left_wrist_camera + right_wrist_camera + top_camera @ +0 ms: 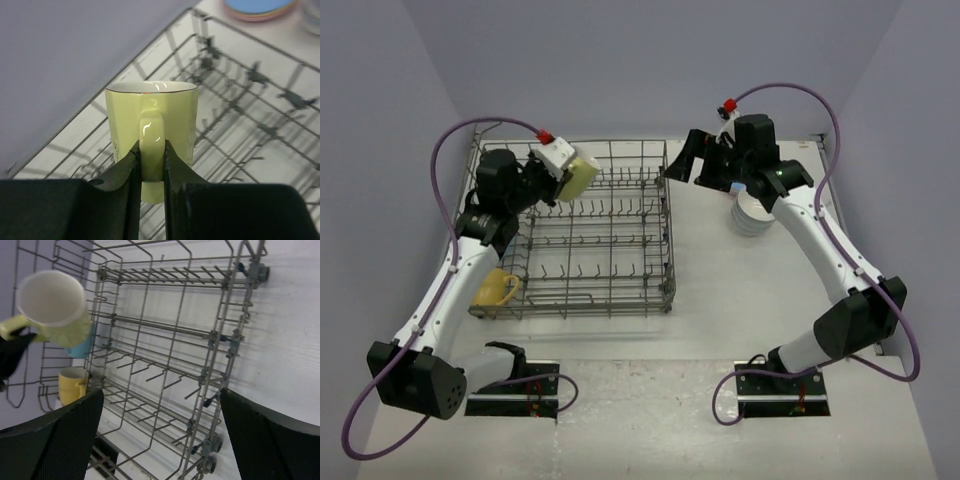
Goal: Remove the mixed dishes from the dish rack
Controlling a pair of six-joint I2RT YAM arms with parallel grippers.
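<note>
Mug, pale yellow-green, glossy glaze w/ faint flat facets down the sides, white inside, thin dark line round the lip. The left tool is clenched on its loop handle, one black finger each side of the strap. The mug hangs in the air over the dish rack at approx 12 o'clock of the rack in the top view. It is tipped sideways, its round mouth facing the right wrist cam.

The rack is a big rectangular grey wire basket w/ thin rods, rows of short upright tines and small dark clips at the joints. A yellow mug, handle toward 3 o'clock, sits at the rack's 7 o'clock corner. Can't tell if it is inside the wire or just outside. A light blue piece shows behind the held mug in the right wrist view, mostly hidden, shape unclear.

The right tool is released, fingers spread wide w/ nothing between them. It hovers by the rack's 1 o'clock corner.

White bowls, small and round, are stacked on the table at approx 2 o'clock of the rack, partly under the right arm. Flat round plates lie stacked near them, blue on top w/ a pink rim below. The table is matte white.
</note>
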